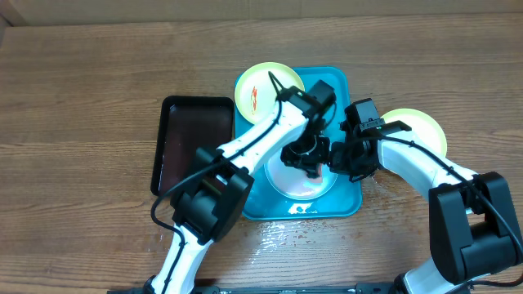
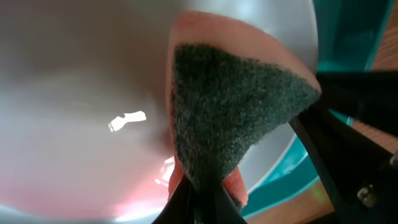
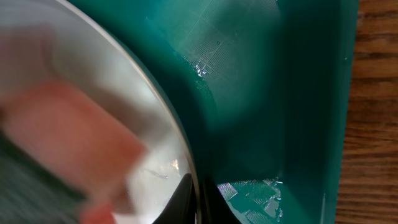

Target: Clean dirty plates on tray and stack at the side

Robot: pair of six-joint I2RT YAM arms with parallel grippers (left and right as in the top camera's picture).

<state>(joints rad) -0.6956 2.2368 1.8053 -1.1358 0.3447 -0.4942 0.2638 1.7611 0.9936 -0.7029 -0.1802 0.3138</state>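
The light blue plate lies in the turquoise tray. My left gripper is shut on a pink sponge with a dark green scrub face and holds it at the plate's right part. My right gripper is shut on the plate's right rim, one finger on each side of it. A yellow-green plate with red smears sits at the tray's far left corner. A second yellow-green plate lies on the table to the right of the tray, partly hidden by my right arm.
A narrow black tray lies against the turquoise tray's left side. Wet patches show on the wooden table in front of the tray. The tray floor is wet beside the plate.
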